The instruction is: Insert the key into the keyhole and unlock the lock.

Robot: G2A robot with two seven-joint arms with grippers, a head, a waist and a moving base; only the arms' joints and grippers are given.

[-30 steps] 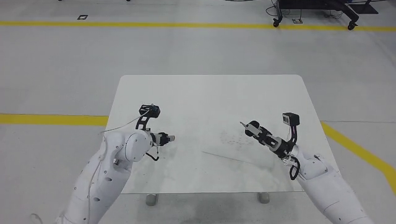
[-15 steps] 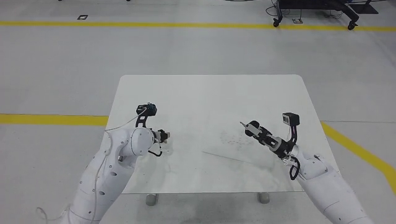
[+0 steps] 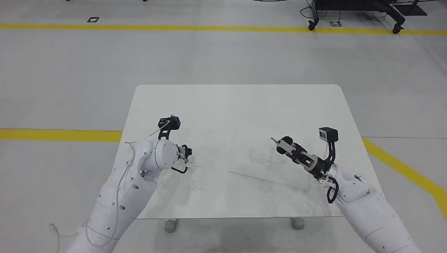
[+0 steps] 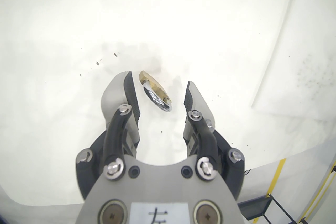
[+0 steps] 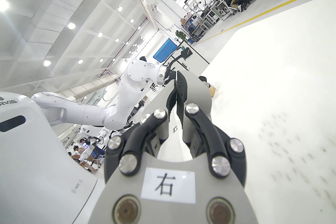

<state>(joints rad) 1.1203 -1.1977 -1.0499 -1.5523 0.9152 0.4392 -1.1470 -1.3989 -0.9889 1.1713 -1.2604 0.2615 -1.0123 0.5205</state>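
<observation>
padlock (image 4: 155, 89), brass-bodied with a chromed shackle (image 4: 158, 101), is lying on the white bench (image 3: 237, 106), in its left half and toward the near edge. the left tool (image 4: 158, 80) is hanging low over it, released, its two dark-padded fingers (image 4: 131, 93) standing one on each side of the padlock. one finger is sitting just beside the brass body, and i cannot tell whether it is touching. the other is standing apart from the shackle end.

well apart, over the right half of the bench, the right tool (image 3: 279, 142) is hovering above a patch of dark scuff marks (image 3: 262, 156). it is clenched, its ribbed pads (image 5: 181, 93) pressing flat against each other. in the top view a thin point is poking out past its tips, too small to name. seen from its own wrist, this tool is aiming across the bench toward the left tool, and a tan corner of the padlock is peeking out beside one finger.
</observation>
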